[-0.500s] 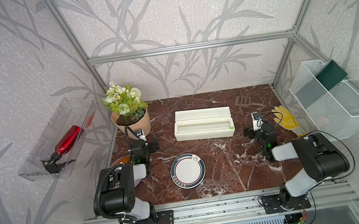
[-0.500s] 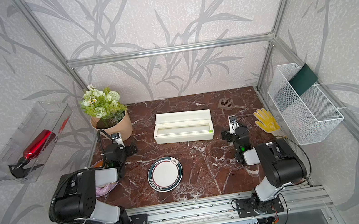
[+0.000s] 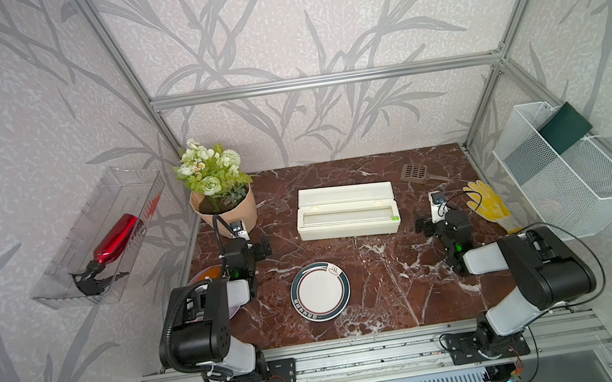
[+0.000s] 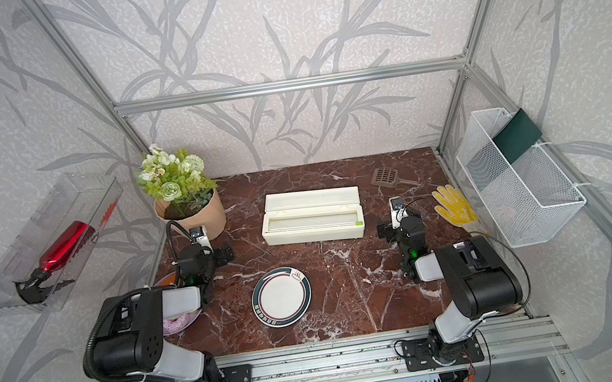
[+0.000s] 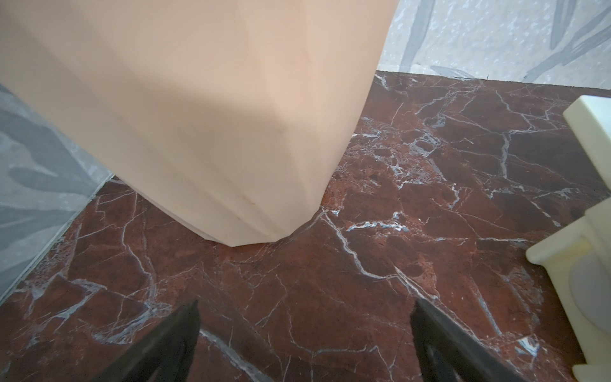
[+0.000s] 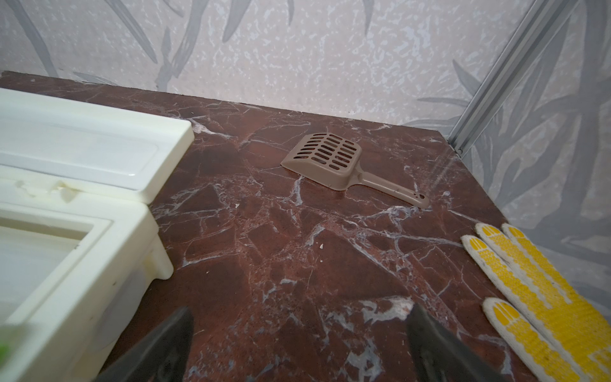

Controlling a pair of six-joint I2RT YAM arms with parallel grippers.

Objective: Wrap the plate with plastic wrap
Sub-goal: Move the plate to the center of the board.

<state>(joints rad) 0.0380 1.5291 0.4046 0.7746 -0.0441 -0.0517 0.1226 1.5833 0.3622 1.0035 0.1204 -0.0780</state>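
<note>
— Left of the cream box point(image 3: 348, 230)?
— The left gripper point(image 5: 305, 306), fingers spread, holding nothing.
— The plate point(image 3: 320, 291)?
— In front of the box, flat on the marble table point(image 3: 391, 289).
— Right of the box?
— The right gripper point(image 6: 299, 312), fingers spread, empty.

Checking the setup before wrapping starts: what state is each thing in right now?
Round white green-rimmed plate: flat on table, uncovered.
Long cream plastic dispenser box: lid open.
Left claw: open, empty.
Right claw: open, empty.
Red spray bottle: lying in clear wall tray.
Yellow knit glove: lying flat.
</note>
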